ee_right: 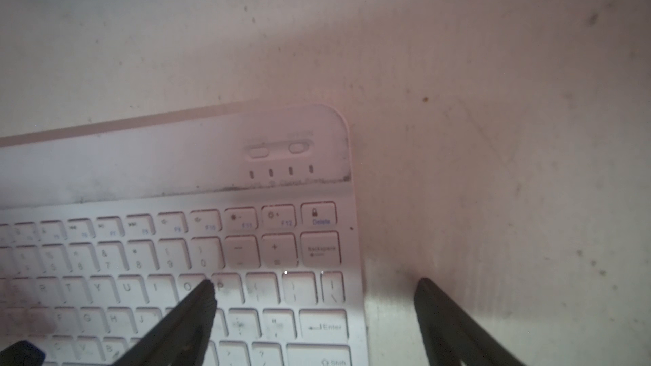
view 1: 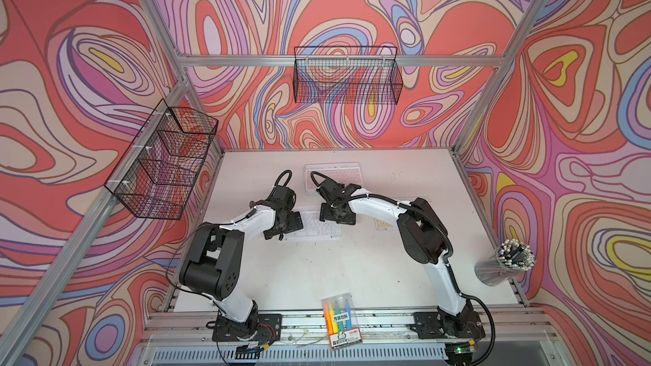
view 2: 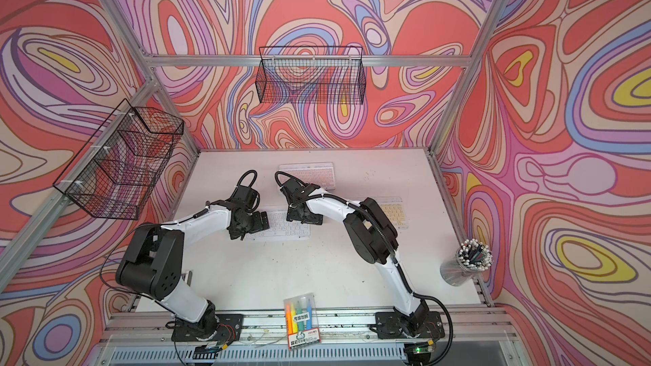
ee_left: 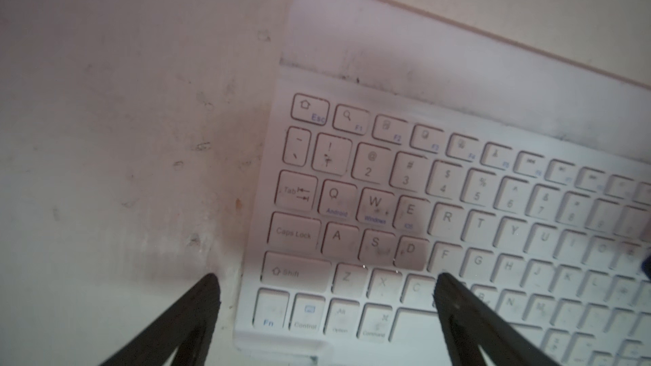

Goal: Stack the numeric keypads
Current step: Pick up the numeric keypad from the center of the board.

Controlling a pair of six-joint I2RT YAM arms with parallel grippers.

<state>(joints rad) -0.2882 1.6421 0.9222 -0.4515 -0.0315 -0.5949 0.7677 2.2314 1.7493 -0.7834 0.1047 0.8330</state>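
A white keypad (view 1: 317, 226) (view 2: 286, 227) lies flat in the middle of the table. My left gripper (view 1: 286, 227) (ee_left: 326, 288) is open over its left end. One finger (ee_left: 208, 297) is over bare table beside the edge, the other over the keys (ee_left: 458, 205). My right gripper (view 1: 337, 215) (ee_right: 315, 285) is open over the right end of the same keypad (ee_right: 141, 258), one finger above the keys and one off the edge. A pink keypad (view 1: 333, 172) (view 2: 310, 172) lies behind. A yellow keypad (view 2: 391, 213) lies to the right, partly under the right arm.
A clear pack of coloured markers (view 1: 341, 318) lies at the table's front edge. A cup of pens (view 1: 507, 262) stands at the right edge. Wire baskets hang on the back wall (view 1: 347, 75) and on the left wall (view 1: 162, 160).
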